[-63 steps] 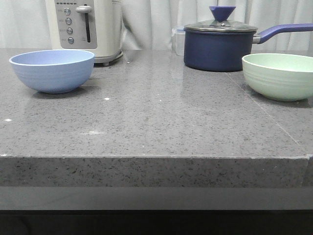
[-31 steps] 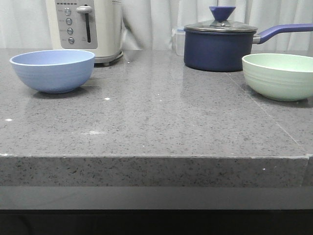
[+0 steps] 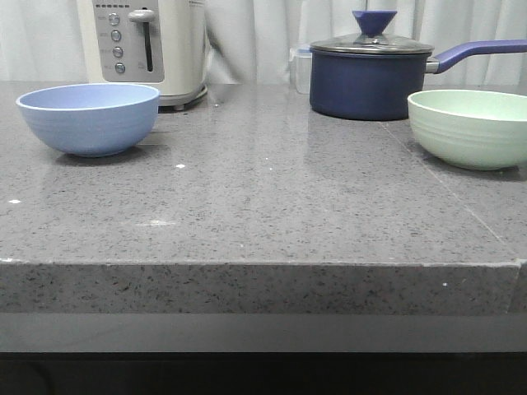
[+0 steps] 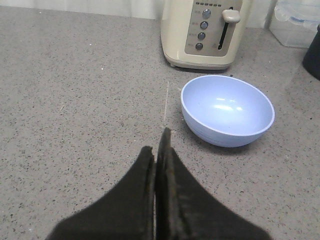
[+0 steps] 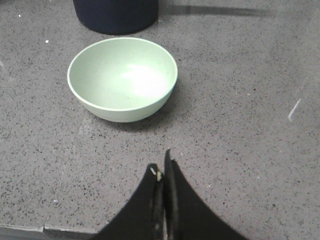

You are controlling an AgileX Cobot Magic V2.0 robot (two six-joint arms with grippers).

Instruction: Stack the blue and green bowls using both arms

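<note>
left gripper [image 4: 159, 142] fingers pressed tog, empty, right gripper [image 5: 162, 167] same

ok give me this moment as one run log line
stage: pre-grasp | blue bowl: empty, upright, left by toaster | green bowl: empty, upright, right by saucepan | left tool: shut, short of blue bowl | right tool: shut, short of green bowl

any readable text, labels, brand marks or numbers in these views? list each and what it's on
None legible.
Toaster: small marks above and beside its buttons, too small and blurred to read.
Blue bowl, green bowl, saucepan, clear container: no text visible.
</note>
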